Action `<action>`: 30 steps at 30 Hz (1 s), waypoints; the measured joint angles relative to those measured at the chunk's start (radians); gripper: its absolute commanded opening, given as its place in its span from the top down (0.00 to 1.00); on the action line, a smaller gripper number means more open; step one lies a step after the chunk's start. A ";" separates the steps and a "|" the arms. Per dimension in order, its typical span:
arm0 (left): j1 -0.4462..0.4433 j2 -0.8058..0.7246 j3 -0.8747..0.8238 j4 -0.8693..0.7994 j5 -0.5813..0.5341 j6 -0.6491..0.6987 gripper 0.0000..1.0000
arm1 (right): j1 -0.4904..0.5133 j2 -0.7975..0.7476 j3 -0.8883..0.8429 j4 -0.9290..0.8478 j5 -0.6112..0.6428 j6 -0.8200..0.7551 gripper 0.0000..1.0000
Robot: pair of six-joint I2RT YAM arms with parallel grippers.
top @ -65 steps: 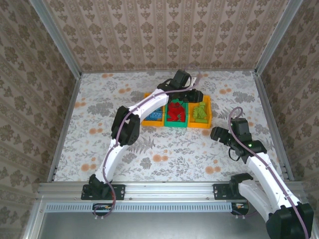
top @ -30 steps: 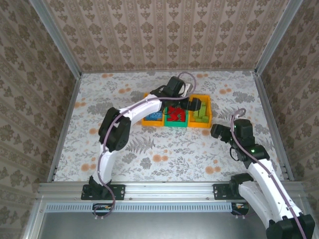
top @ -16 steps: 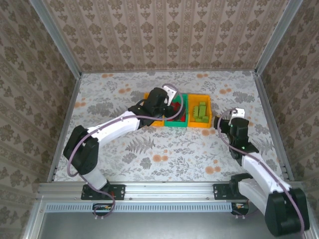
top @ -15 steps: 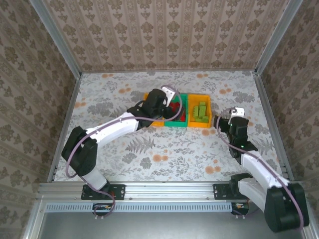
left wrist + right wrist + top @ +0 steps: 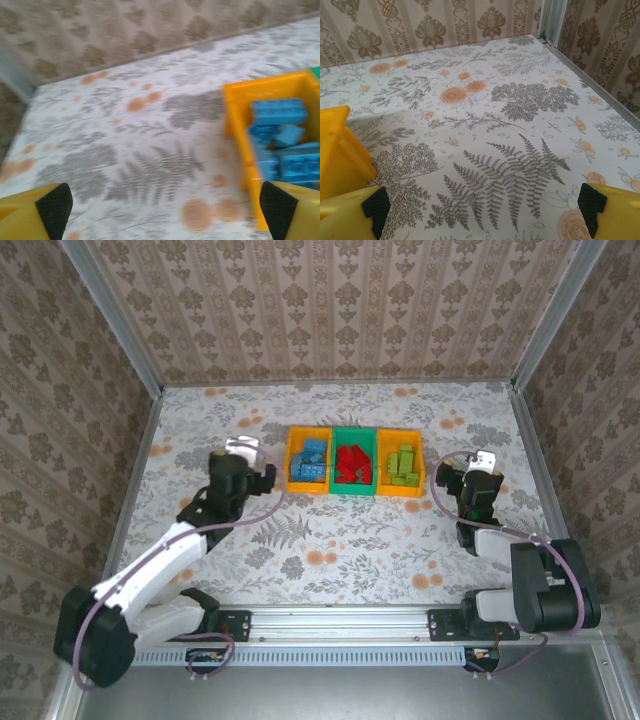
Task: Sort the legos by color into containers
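Three containers stand side by side at mid-table. The left orange bin [image 5: 308, 462] holds blue legos [image 5: 282, 145], the green bin [image 5: 353, 463] holds red legos [image 5: 350, 462], and the right orange bin [image 5: 402, 463] holds light green legos [image 5: 403, 461]. My left gripper [image 5: 262, 474] hangs open and empty just left of the bins. In its wrist view its yellow fingertips [image 5: 50, 205] flank bare tablecloth beside the blue bin [image 5: 240, 125]. Just right of the bins, my right gripper [image 5: 458, 476] is also open and empty, with the bin's corner [image 5: 340, 150] at its left.
The table has a floral cloth [image 5: 330, 540]. Patterned walls close in the back and both sides, with metal rails [image 5: 540, 470] along the table's edges. No loose bricks show on the cloth.
The left arm has drawn back from above the bins to their left and risen. The right arm has moved its gripper a little forward. The left gripper has opened fully and the right one stayed open.
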 measured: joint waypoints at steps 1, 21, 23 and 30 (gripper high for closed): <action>0.035 -0.038 -0.034 0.003 -0.012 0.011 0.00 | 0.000 0.030 0.003 0.024 -0.002 -0.001 0.01; 0.349 0.362 -0.263 0.629 -0.048 0.080 0.00 | 0.008 0.172 0.091 0.050 -0.167 -0.072 0.00; 0.356 0.401 -0.276 0.701 0.004 0.096 0.00 | 0.008 0.172 0.091 0.051 -0.167 -0.075 0.00; 0.441 0.529 -0.321 0.936 0.207 0.112 0.00 | 0.010 0.172 0.091 0.052 -0.168 -0.079 0.00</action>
